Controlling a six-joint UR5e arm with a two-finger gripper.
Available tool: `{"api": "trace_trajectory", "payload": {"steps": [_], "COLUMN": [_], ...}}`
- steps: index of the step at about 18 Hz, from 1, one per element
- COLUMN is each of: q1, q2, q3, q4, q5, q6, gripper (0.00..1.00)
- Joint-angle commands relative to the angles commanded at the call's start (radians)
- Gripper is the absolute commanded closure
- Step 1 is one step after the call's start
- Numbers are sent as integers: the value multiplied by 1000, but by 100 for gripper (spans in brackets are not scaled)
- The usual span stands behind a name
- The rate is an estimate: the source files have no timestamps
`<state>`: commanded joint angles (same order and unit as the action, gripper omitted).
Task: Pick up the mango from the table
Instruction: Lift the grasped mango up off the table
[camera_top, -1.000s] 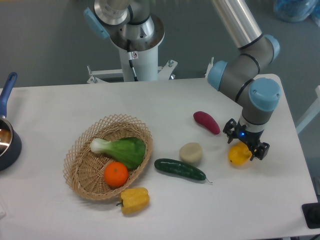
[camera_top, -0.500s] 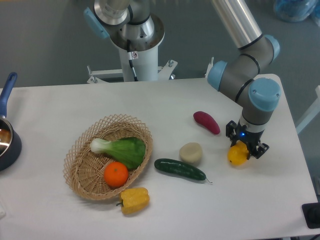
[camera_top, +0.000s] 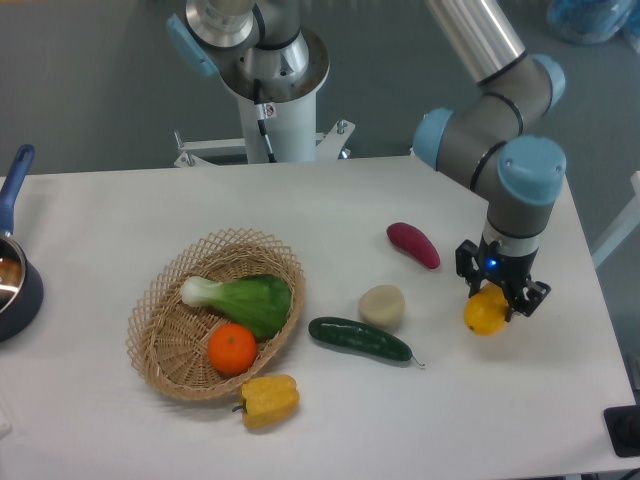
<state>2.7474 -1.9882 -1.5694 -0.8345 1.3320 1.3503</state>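
Far left, at the frame edge: a dark round pan (camera_top: 14, 290) with a blue handle, only partly in view, on the matte white surface (camera_top: 120, 220). Right of that, an oval wicker basket (camera_top: 165, 335) of open tan weave, holding a leafy green vegetable (camera_top: 245, 299) with a pale white stalk and, just in front of it, a round orange (camera_top: 232, 348) with dimpled skin. Just outside the basket's near rim, a lobed yellow bell pepper (camera_top: 267, 399) lying on its side, stem toward the left. Further right, a long dark-green cucumber (camera_top: 359, 339), glossy and slightly curved, lying flat; close behind it, a squat, pale beige, rounded lump (camera_top: 382, 306) with a dull finish. Behind and to the right, a smooth reddish-purple tapered sweet potato (camera_top: 413, 245), set diagonally. Near the right edge, the mango (camera_top: 484, 314): smooth, glossy, yellow-orange, oval, low at the surface; cannot tell whether touching it or just above. Over it, pointing straight down from a grey-and-blue jointed arm, the black end effector (camera_top: 502, 293), two fingers clamped against the upper part of the mango, one on each side.
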Motion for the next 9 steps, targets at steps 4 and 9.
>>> {"api": "trace_trajectory", "payload": {"steps": [4, 9], "q1": [15, 18], "q2": [87, 134], "q3": [14, 31], "q4": [0, 0], "q5": [-242, -315], "q6": [-153, -334], "gripper": [69, 69]}}
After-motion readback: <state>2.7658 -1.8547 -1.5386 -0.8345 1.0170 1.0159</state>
